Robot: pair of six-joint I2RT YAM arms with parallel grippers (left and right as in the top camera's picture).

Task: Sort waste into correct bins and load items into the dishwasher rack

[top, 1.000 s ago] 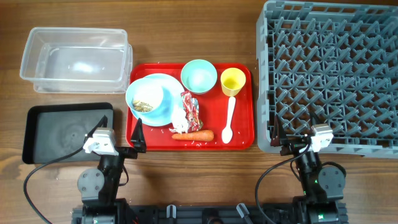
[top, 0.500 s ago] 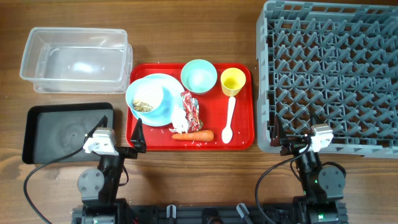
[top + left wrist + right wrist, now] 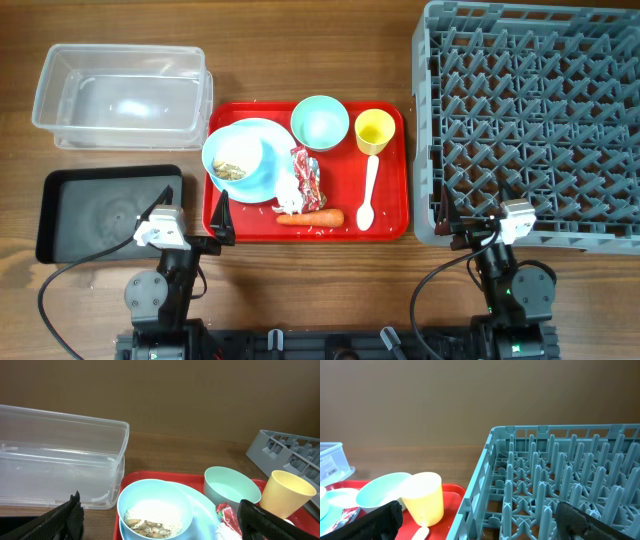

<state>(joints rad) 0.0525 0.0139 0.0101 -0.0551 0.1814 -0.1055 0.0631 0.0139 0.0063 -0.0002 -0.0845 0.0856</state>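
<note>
On the red tray [image 3: 392,222] a light blue bowl [image 3: 238,155] of rice and brown scraps [image 3: 152,522] sits on a light blue plate [image 3: 268,172]. Beside them are a pale green bowl [image 3: 320,122], yellow cup [image 3: 374,131], white spoon [image 3: 368,195], red-and-silver wrapper [image 3: 306,170], white tissue [image 3: 288,192] and carrot [image 3: 310,218]. The clear tub [image 3: 120,95] and black tray [image 3: 100,212] lie left, the grey rack [image 3: 535,120] right. My left gripper [image 3: 194,208] is open and empty at the red tray's near left corner. My right gripper [image 3: 472,215] is open and empty at the rack's near edge.
The left wrist view shows the tub [image 3: 60,460], green bowl [image 3: 231,487], cup [image 3: 286,492] and my open fingers [image 3: 159,504]. The right wrist view shows the rack's pegs [image 3: 560,475], the cup [image 3: 424,496] and my open fingers [image 3: 477,510]. Bare wooden table lies along the front.
</note>
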